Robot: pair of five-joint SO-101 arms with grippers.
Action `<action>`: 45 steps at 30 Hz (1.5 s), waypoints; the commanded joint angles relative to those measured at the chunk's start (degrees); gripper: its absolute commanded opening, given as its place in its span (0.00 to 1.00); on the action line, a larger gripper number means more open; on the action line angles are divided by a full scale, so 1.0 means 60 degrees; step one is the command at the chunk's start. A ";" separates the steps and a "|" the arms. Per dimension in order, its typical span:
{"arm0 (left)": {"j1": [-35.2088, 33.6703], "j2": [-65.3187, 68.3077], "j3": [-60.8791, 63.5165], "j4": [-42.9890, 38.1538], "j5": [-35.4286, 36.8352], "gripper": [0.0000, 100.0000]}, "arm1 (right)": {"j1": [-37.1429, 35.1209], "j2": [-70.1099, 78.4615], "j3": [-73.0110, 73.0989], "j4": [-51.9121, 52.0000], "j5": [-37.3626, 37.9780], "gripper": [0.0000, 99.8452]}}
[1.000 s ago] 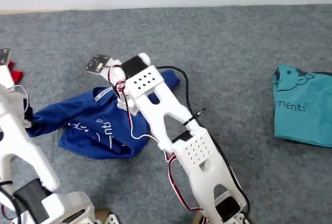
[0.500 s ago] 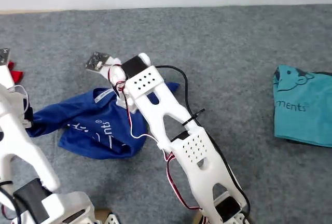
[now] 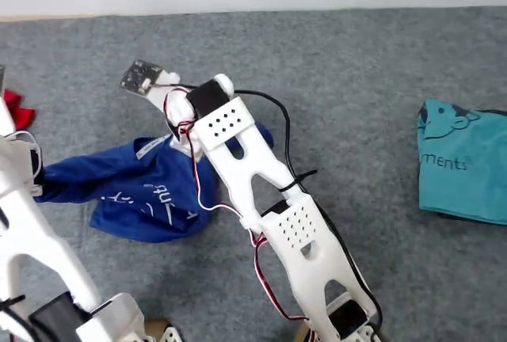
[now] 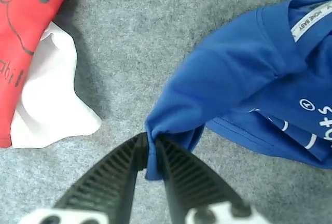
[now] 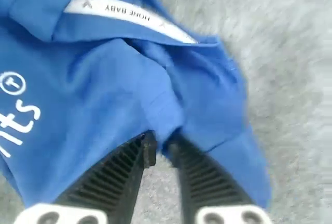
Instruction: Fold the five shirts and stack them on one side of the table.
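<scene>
The left claw [image 4: 150,149] is clamped on a sleeve end of the blue shirt [image 3: 150,191], and the right claw [image 5: 162,143] is clamped on a fold at its opposite side, beside the collar. The step appears to be spreading the shirt before folding; next, both claws should draw apart evenly and lower it. Its long axis runs sleeve to sleeve, with the collar pointing away from the arms. The red shirt [image 4: 26,32] lies near the held sleeve, and the folded teal shirt [image 3: 463,164] lies well apart on the other side.
</scene>
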 commanded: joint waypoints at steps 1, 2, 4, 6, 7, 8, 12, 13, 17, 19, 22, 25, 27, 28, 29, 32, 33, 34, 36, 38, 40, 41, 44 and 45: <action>0.0000 -0.0440 -0.0037 0.0088 0.0015 0.00 | 0.0125 -0.0286 0.0044 0.0403 0.0000 0.20; 0.0000 -0.0440 -0.0037 0.0088 0.0015 0.00 | 0.0125 -0.0286 0.0044 0.0403 0.0000 0.20; 0.0000 -0.0454 -0.0037 0.0088 0.0015 0.00 | 0.0081 -0.0286 0.0029 0.0388 0.0000 0.20; 0.0000 -0.0469 -0.0037 0.0088 0.0015 0.00 | 0.0066 -0.0271 0.0059 0.0388 0.0000 0.20; 0.0000 -0.0469 -0.0037 0.0088 0.0015 0.00 | 0.0066 -0.0227 0.0073 0.0388 0.0000 0.20; 0.0000 -0.0469 -0.0037 0.0088 0.0015 0.00 | 0.0066 -0.0212 0.0088 0.0374 0.0000 0.20; 0.0000 -0.0469 -0.0037 0.0088 0.0015 0.00 | 0.0066 -0.0066 0.0088 0.0212 0.0044 0.20; 0.0000 -0.0469 -0.0037 0.0088 0.0015 0.00 | 0.0066 0.0022 0.0059 0.0110 0.0044 0.20; 0.0000 -0.0425 -0.0037 0.0088 0.0015 0.00 | 0.0051 0.0403 0.0044 -0.0286 0.0044 0.18; 0.0000 -0.0425 -0.0037 0.0088 0.0015 0.00 | 0.0051 0.0491 0.0044 -0.0432 0.0059 0.13; 0.0000 -0.0425 -0.0037 0.0088 0.0015 0.00 | 0.0051 0.0520 0.0029 -0.0637 0.0059 0.04; 0.0000 -0.0425 -0.0037 0.0088 0.0015 0.00 | 0.0066 0.0330 -0.0469 -0.0462 0.0059 0.01; 0.0000 -0.0440 -0.0037 0.0088 0.0015 0.00 | 0.0081 0.0139 -0.1011 -0.0198 0.0059 0.01; 0.0000 -0.0425 -0.0037 0.0088 0.0015 0.00 | 0.0081 0.0037 -0.1333 -0.0066 0.0059 0.01; 0.0000 -0.0425 -0.0037 0.0088 0.0015 0.00 | 0.0081 -0.0081 -0.1656 0.0125 0.0059 0.01; 0.0015 -0.0410 -0.0022 0.0088 0.0015 0.00 | 0.0095 -0.0359 -0.2139 0.0388 0.0059 0.01; 0.0015 -0.0410 -0.0022 0.0088 0.0015 0.00 | 0.0125 -0.0432 -0.2110 0.0388 0.0059 0.01; 0.0015 -0.0410 -0.0022 0.0088 0.0015 0.00 | 0.0154 -0.0447 -0.2037 0.0388 0.0059 0.02; 0.0015 -0.0440 -0.0022 0.0088 0.0015 0.00 | 0.0242 -0.0447 -0.1685 0.0388 0.0059 0.06; 0.0015 -0.0469 -0.0022 0.0088 0.0015 0.00 | 0.0300 -0.0520 -0.1216 0.0388 0.0000 0.14; 0.0015 -0.0469 -0.0022 0.0088 0.0015 0.00 | 0.0330 -0.0549 -0.0967 0.0388 -0.0088 0.19; 0.0015 -0.0469 -0.0022 0.0088 0.0015 0.00 | 0.0330 -0.0549 -0.0952 0.0374 -0.0161 0.19; 0.0015 -0.0410 -0.0022 0.0088 0.0015 0.00 | 0.0242 -0.0491 -0.0952 0.0359 -0.0176 0.19; 0.0015 -0.0410 -0.0022 0.0088 0.0015 0.00 | 0.0168 -0.0462 -0.0952 0.0359 -0.0161 0.19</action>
